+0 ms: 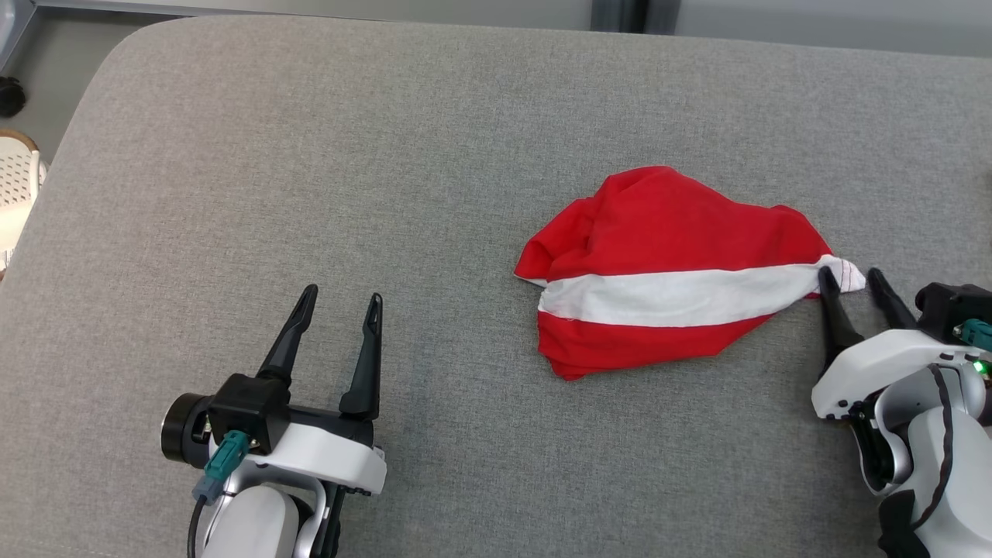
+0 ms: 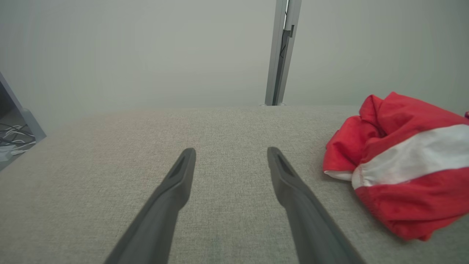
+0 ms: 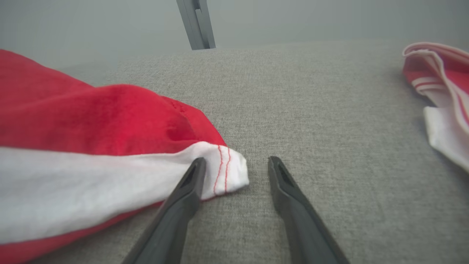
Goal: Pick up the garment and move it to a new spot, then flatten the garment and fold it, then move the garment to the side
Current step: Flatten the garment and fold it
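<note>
Red cotton with a broad white band: the garment (image 1: 659, 271) lies bunched in a soft heap right of the middle of the grey cloth-covered tabletop (image 1: 310, 155), toward its right edge. I judge it light and limp. It will sag and drag rather than lift as one piece, so a hemmed corner is the sensible place to take it.

My right pincer (image 1: 850, 273) is low at that very spot, released and spread, with the white hem corner (image 3: 229, 172) lying between its fingers and one finger touching the cloth; nothing is clamped yet. My left pincer (image 1: 343, 293) hangs released over bare fabric near the front edge, well apart from the heap.

From the head I get the whole outline. The right wrist view adds the red stitching on the hem and a second red-and-white cloth (image 3: 443, 95) farther off, while the left wrist view gives the heap's opposite, rolled end.
</note>
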Robot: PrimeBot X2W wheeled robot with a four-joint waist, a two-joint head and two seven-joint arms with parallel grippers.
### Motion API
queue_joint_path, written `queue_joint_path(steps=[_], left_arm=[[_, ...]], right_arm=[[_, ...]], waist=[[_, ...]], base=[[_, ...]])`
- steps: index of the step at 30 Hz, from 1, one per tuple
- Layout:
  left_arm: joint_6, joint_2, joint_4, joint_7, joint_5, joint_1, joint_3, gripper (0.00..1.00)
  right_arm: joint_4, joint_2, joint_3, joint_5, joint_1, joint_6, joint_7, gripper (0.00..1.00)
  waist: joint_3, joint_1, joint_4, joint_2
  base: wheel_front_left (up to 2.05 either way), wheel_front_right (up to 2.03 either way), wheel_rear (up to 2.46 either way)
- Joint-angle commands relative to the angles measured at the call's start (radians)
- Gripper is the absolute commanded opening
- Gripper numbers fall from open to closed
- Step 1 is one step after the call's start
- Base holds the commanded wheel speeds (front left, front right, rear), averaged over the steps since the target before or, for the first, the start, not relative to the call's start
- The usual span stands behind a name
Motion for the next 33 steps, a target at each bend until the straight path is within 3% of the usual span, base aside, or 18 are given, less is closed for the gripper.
queue_joint_path(steps=[1, 10, 16, 25, 33], left_arm=[[0.004, 0.003, -0.003, -0.003, 0.002, -0.018, 0.002, 1.0], [0.0, 0.003, -0.001, -0.003, 0.001, -0.018, 0.002, 1.0], [-0.017, 0.003, 0.001, -0.003, -0.016, -0.027, -0.021, 1.0], [-0.088, 0.003, 0.1, -0.003, -0.052, -0.078, -0.179, 1.0], [-0.109, 0.004, 0.196, 0.043, -0.105, -0.134, -0.269, 1.0]], right_arm=[[0.006, -0.008, 0.006, 0.005, -0.011, 0.0, -0.009, 0.0], [-0.019, -0.013, 0.025, -0.007, -0.008, 0.0, -0.082, 0.0], [-0.072, -0.006, 0.021, -0.019, 0.011, 0.0, -0.073, 0.0], [-0.129, -0.001, 0.019, -0.04, 0.039, 0.0, -0.021, 0.0], [-0.138, 0.009, 0.035, -0.043, 0.036, 0.0, -0.006, 0.0]], waist=[[0.0, 0.0, -0.001, 0.0], [-0.029, 0.0, -0.034, 0.0], [-0.045, 0.0, -0.073, 0.0], [-0.046, 0.0, -0.116, 0.0], [-0.043, 0.0, -0.136, 0.0]], base=[[0.0, 0.0, 0.0], [0.0, 0.0, 0.0], [0.0, 0.0, 0.0], [0.0, 0.0, 0.0], [0.0, 0.0, 0.0]])
